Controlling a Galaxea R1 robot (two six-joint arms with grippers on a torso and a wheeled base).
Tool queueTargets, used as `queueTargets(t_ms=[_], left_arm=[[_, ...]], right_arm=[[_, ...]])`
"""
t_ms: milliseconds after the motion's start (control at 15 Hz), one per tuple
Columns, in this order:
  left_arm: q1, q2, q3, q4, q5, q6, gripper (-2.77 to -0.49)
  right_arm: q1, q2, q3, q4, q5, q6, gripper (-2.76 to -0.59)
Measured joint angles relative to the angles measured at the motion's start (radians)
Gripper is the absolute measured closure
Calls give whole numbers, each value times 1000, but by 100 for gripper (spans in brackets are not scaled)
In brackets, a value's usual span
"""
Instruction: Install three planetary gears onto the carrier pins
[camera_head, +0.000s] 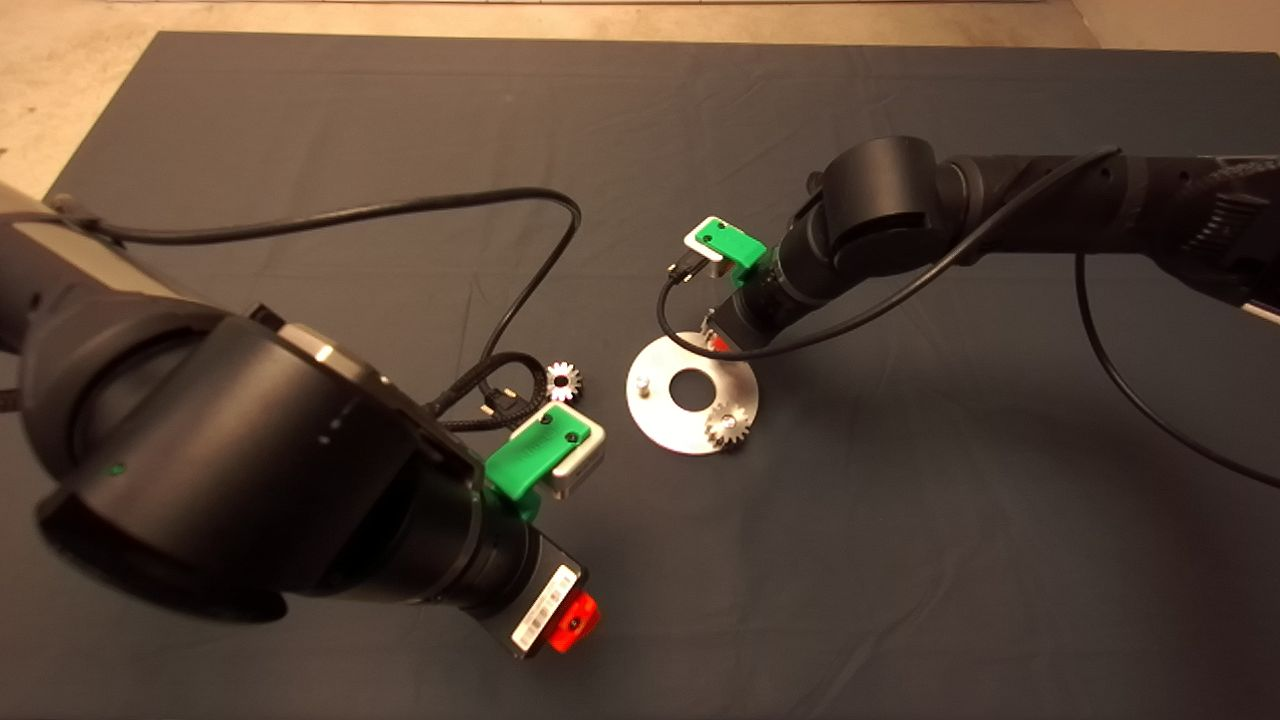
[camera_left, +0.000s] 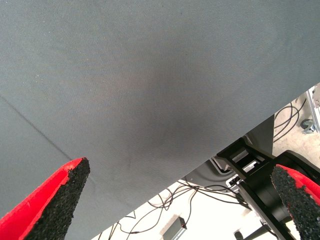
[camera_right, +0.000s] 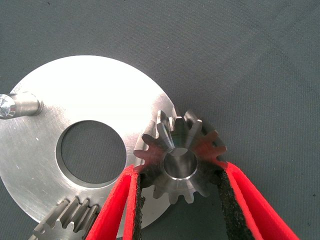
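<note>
Silver disc (camera_head: 655, 415) carries one gear (camera_head: 727, 427); right gripper (camera_right: 181, 210) jaws clamp second gear (camera_right: 180, 157); left gripper (camera_left: 180, 200) jaws wide.

A dark grey mat (camera_head: 640, 150) is spread over the table and fills most of the head view. Shallow creases are noted in its cloth, running across the far part and along the near right area. Beyond the far edge of the mat a pale beige floor (camera_head: 60, 90) is seen, in a strip along the far side and a wider patch at the far left corner. Warm light is cast over the scene, and soft shadows are thrown on the mat.

In the left wrist view, the mat's edge is crossed diagonally, and a light floor (camera_left: 210, 220) is observed beyond it. Black cables (camera_left: 165, 200) are strewn there, beside a black frame structure (camera_left: 250, 170).
</note>
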Motion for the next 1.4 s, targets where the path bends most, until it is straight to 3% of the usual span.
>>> queueTargets(t_ms=[133, 733, 867, 933, 1200, 1400], left_arm=[[0, 0, 0, 0, 0, 0, -264], [0, 0, 0, 0, 0, 0, -264], [0, 0, 0, 0, 0, 0, -264], [0, 0, 0, 0, 0, 0, -264], [0, -1, 0, 0, 0, 0, -264], [0, -2, 0, 0, 0, 0, -264]], right_arm=[[0, 5, 0, 0, -6, 0, -90], [-1, 22, 0, 0, -6, 0, -89], [0, 22, 0, 0, -20, 0, -89], [0, 21, 0, 0, -38, 0, -89], [0, 18, 6, 1, -58, 0, -89], [0, 19, 7, 1, -63, 0, -89]])
